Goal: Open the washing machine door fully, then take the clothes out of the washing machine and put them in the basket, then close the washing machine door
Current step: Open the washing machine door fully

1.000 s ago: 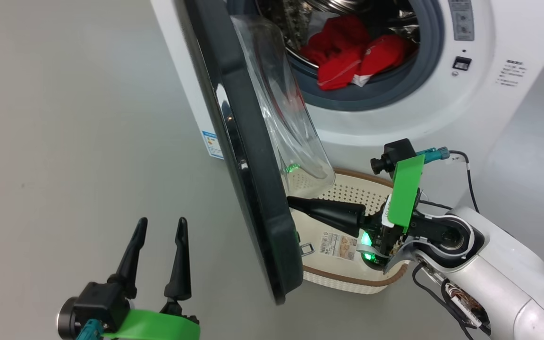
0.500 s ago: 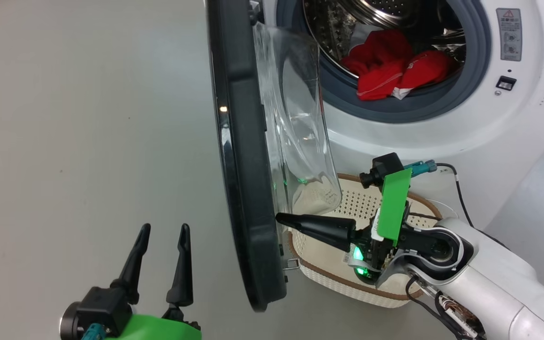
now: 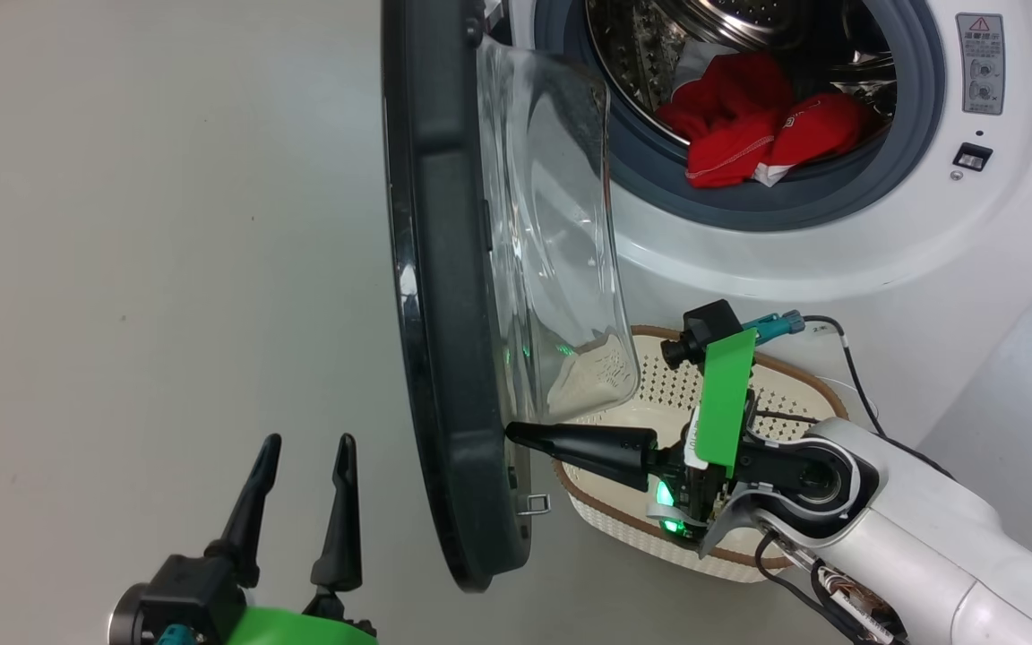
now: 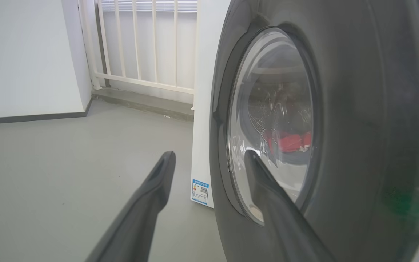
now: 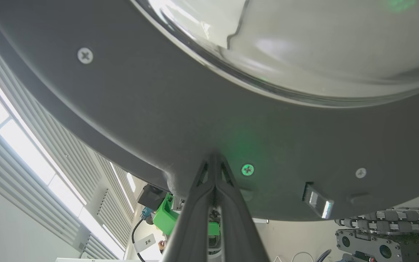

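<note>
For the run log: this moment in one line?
right tool shut, pressed against washing machine door | left tool open, free | clothes in drum

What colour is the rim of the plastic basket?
Brown, woven-look, on the cream perforated plastic basket; clearest in head view.

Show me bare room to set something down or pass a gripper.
Free: the floor left of the washing machine door, around the left gripper; the inside of the basket. Crowded: between door and basket, where the shut right gripper meets the door.
</note>
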`<state>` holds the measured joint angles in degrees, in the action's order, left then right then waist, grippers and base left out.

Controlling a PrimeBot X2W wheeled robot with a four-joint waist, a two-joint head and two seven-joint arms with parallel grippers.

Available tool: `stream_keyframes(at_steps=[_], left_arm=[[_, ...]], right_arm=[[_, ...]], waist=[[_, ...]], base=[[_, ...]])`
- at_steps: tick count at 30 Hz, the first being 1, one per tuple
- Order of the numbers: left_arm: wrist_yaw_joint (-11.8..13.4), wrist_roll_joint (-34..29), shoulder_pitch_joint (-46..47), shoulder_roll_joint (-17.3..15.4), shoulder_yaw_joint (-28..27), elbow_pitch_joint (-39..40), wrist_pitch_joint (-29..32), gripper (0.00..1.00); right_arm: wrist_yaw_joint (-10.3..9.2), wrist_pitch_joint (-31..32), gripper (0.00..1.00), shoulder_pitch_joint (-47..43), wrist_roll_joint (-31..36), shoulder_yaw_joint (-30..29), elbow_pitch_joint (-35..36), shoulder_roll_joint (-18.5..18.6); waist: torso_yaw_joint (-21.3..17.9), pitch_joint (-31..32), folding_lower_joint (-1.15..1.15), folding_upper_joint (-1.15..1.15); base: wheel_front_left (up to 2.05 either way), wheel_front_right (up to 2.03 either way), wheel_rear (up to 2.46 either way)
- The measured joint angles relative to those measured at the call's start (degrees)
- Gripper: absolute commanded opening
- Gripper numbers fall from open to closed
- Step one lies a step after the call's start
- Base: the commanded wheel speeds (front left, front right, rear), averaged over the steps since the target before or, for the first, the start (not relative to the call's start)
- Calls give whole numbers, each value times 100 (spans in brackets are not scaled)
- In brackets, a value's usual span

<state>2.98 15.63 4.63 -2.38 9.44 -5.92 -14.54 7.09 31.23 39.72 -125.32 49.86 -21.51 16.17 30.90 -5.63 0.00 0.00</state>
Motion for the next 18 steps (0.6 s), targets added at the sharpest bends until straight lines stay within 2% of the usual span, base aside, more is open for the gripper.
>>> stream_keyframes(at_steps=[7, 9, 10, 15, 18], left_arm=[[0, 0, -19, -2, -25, 25, 0, 100], [0, 1, -20, -2, -43, 25, 0, 100], [0, 4, -21, -3, -54, 23, 0, 100], [-9, 66, -21, -3, -78, 3, 0, 100], [-9, 68, -24, -3, -130, -42, 0, 100]], right_arm=[[0, -366, 0, 53, 413, 123, -8, 83], [0, -563, 48, 53, 621, 123, 43, 137], [0, -666, 100, 52, 780, 121, 91, 172], [0, -1205, 100, 7, 1325, 19, 475, 382], [1, -1840, 100, -76, 2119, -60, 750, 545]], waist=[[-13, 20, 0, 0], [-21, 34, 0, 0], [-24, 36, 0, 0], [-40, 58, 0, 0], [-69, 83, 0, 0]], base=[[0, 0, 0], [0, 0, 0], [0, 0, 0], [0, 0, 0], [0, 0, 0]])
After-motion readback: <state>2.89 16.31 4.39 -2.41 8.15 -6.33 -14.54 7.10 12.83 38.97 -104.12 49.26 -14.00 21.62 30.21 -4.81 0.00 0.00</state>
